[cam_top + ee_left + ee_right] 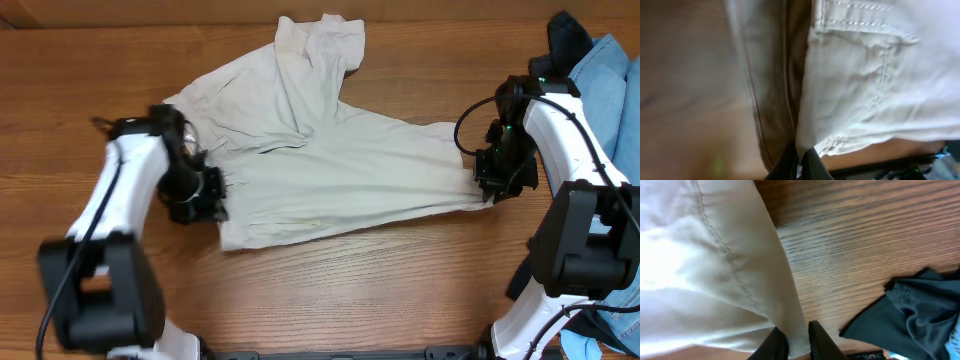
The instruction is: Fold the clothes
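Observation:
The cream trousers lie spread across the middle of the wooden table, one leg bent up toward the far edge. My left gripper is shut on the trousers' left end, the waistband end; the left wrist view shows stitched cloth pinched between the fingers. My right gripper is part open around the trousers' right end; the right wrist view shows the seamed cloth between its fingers.
A light blue denim garment and a black garment lie at the table's right edge, close behind my right arm. The black garment also shows in the right wrist view. Bare wood surrounds the trousers.

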`<state>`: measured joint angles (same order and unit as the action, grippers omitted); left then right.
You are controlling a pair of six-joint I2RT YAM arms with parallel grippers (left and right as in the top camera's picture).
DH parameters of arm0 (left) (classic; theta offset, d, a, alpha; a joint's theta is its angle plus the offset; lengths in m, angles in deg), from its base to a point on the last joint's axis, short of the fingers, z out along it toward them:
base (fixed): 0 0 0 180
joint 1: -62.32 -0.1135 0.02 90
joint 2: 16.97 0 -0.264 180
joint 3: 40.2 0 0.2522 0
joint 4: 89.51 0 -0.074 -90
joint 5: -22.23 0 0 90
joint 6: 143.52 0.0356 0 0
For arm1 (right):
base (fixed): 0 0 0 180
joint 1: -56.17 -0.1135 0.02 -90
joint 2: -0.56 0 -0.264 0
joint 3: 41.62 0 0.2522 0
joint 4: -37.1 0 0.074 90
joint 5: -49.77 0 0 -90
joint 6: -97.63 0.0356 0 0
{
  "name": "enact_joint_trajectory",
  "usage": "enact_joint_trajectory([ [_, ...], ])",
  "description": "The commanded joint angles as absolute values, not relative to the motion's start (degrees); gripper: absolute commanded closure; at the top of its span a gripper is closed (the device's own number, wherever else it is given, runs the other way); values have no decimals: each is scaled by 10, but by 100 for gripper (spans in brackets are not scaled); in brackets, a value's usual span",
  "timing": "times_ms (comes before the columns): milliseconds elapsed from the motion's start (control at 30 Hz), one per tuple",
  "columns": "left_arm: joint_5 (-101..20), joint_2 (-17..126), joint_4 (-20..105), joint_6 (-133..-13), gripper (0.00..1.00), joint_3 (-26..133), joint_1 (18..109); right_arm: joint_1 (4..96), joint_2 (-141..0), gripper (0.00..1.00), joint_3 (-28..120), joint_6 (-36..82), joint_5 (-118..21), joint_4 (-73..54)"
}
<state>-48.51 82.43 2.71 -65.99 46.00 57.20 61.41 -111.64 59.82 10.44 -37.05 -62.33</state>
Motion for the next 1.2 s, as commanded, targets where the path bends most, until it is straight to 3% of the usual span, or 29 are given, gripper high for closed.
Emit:
enact_joint_trajectory([
  [0,-519,778,-18,-672,96,453,547,618,-1116,83,595,107,-360,-625],
  [367,-497,758,-24,-664,96,311,548,618,-1116,82,595,107,-360,-638],
  [600,-535,758,-16,-725,94,292,548,618,-1116,82,595,107,-380,-627],
  [867,-542,757,97,-753,75,346,548,616,-1116,82,596,36,-526,-559],
  [1167,-437,758,170,-756,67,414,568,585,-1116,77,596,7,-568,-508],
])
